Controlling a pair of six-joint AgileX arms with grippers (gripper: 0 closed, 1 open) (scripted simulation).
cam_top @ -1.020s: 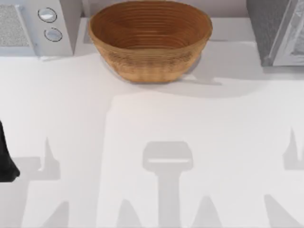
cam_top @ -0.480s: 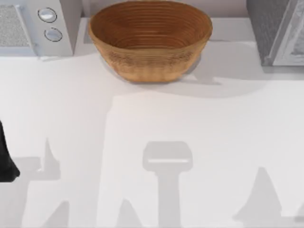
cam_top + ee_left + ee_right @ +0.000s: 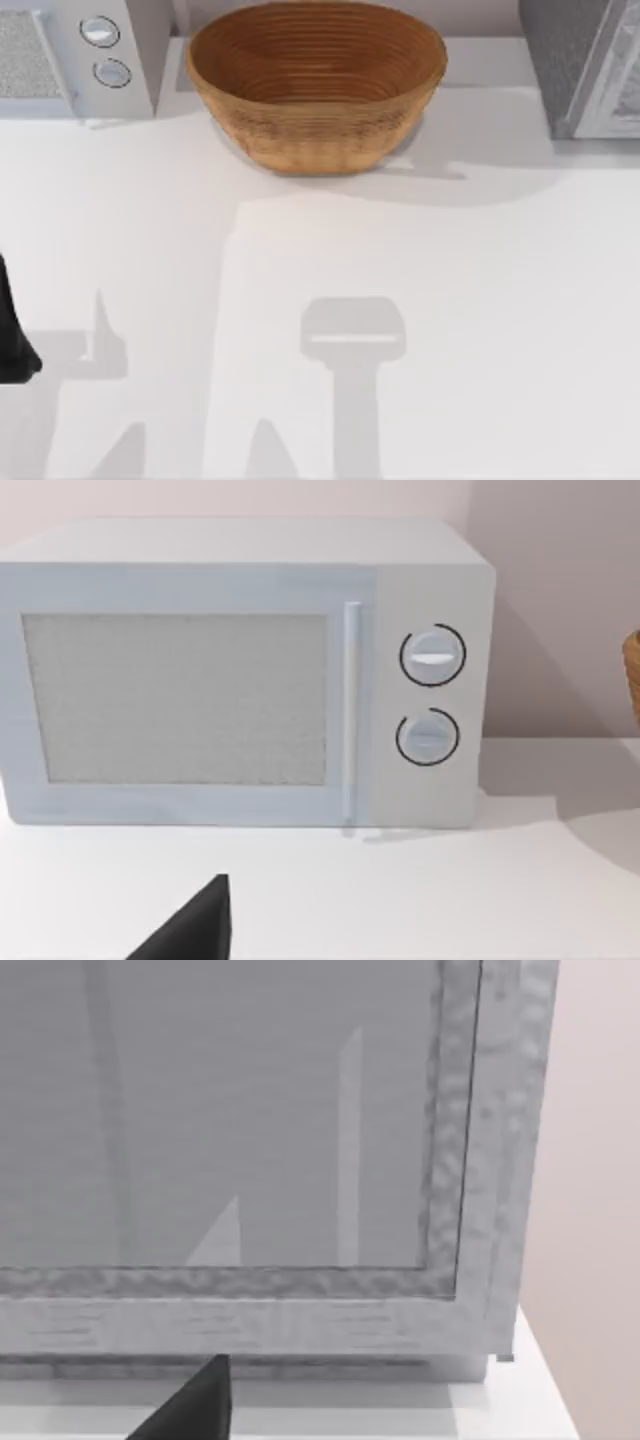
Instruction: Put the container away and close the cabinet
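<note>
Top view: left arm (image 3: 12, 330) parked at table's (image 3: 450, 300) left edge (hand state unclear).

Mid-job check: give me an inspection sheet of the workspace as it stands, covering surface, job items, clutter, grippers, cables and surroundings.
Surface: white table, bare across the middle and front, crossed by grey shadows.
Job's things: grey cabinet at the back right corner; the right wrist view faces its panel from close by. Container: nothing seen.
Clutter: woven basket at the back centre; white microwave at the back left, door shut, two dials.
Grippers: left arm parked at the table's left edge, a dark fingertip in its wrist view; right gripper's dark fingertip sits before the cabinet.
Cables: nothing seen.
Surroundings: pale wall behind the microwave.
</note>
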